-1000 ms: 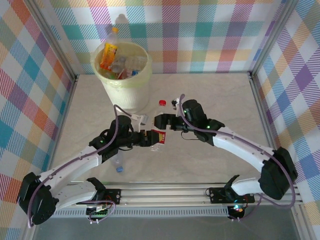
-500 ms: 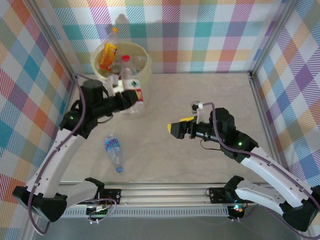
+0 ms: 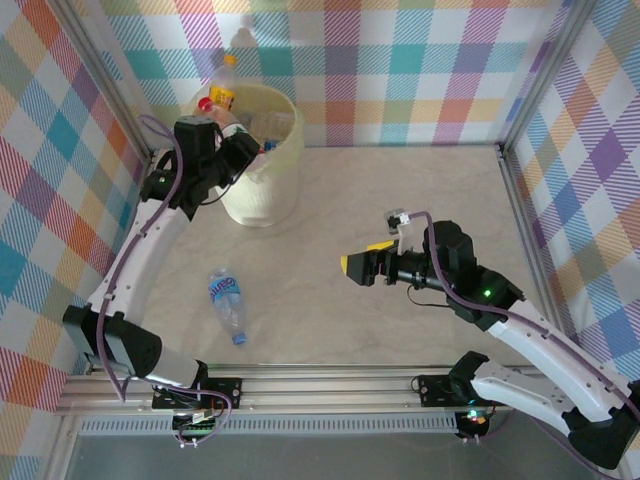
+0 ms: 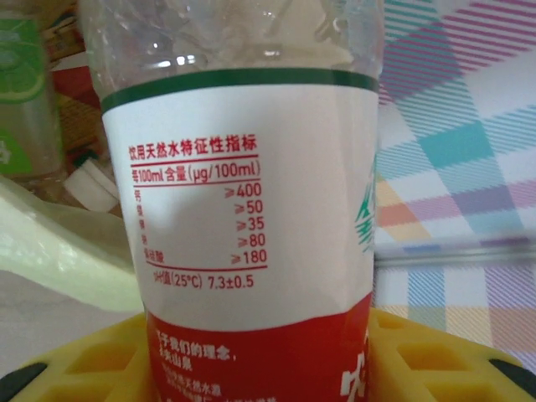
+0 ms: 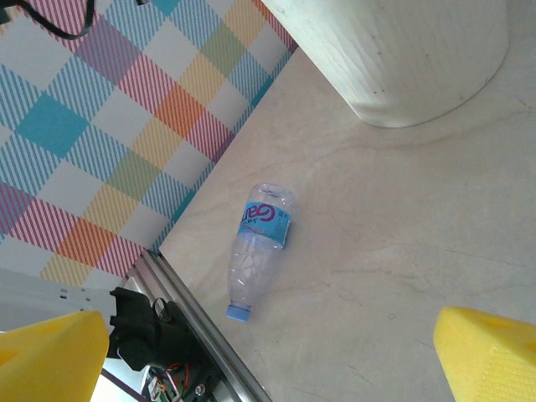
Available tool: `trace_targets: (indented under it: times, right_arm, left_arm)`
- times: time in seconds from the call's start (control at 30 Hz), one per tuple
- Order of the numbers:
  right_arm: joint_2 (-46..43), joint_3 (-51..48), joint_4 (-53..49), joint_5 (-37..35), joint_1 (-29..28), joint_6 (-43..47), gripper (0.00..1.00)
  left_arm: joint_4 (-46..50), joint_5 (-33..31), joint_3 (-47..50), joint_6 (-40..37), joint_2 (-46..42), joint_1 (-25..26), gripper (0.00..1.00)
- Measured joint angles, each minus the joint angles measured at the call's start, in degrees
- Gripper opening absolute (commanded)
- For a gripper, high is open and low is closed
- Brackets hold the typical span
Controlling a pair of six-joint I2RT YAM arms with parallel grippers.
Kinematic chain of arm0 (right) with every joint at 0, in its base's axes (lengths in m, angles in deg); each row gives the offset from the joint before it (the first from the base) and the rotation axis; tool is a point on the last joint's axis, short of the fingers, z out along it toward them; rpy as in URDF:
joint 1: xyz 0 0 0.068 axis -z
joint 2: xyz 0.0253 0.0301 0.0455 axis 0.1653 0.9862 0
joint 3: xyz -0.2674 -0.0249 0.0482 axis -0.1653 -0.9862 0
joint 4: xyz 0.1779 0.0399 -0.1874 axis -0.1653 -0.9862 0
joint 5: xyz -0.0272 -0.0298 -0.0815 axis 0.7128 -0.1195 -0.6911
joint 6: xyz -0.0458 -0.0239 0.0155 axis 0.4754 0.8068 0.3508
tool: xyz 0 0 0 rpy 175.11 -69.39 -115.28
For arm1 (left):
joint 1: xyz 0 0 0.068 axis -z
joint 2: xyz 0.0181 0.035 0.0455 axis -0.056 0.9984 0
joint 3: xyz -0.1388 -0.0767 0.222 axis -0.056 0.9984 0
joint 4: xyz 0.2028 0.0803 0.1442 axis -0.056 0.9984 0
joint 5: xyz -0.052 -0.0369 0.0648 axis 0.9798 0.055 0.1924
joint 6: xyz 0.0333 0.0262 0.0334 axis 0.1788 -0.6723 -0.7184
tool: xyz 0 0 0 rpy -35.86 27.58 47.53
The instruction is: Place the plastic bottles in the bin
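My left gripper (image 3: 228,138) is shut on a clear plastic bottle (image 4: 243,201) with a white-and-red label. Its yellow fingers (image 4: 435,356) press the bottle's sides. It holds the bottle, red cap (image 3: 206,103) up, over the left rim of the pale-yellow bin (image 3: 265,185). The bin holds several bottles, among them an orange one (image 3: 223,85) that sticks up. A blue-labelled bottle (image 3: 226,302) with a blue cap lies on the table at the front left; the right wrist view has it (image 5: 260,244) ahead. My right gripper (image 3: 358,266) hangs open and empty over mid-table.
The checked walls (image 3: 420,70) close the table in on three sides. A metal rail (image 3: 330,385) runs along the near edge, close to the lying bottle's cap. The bin's base (image 5: 419,75) stands beyond that bottle in the right wrist view.
My left arm has carried the red-labelled bottle from mid-table up and left to the bin's rim. The right arm has drawn back to the right, away from the bottle.
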Motion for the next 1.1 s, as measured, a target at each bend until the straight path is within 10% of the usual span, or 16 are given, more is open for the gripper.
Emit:
trace_targets:
  times: [0.7,1.1]
  right_arm:
    - [-3.91,-3.5,-1.84,-1.31,0.0,0.0,1.0]
    - [-4.15,-3.58,-2.14,-1.51,0.0,-0.02,1.0]
  left_arm:
    - [0.5,-7.54,-10.71,7.8,8.13,-3.21,0.49]
    - [-0.74,-6.03,-11.91,7.65,10.88,-5.27,0.74]
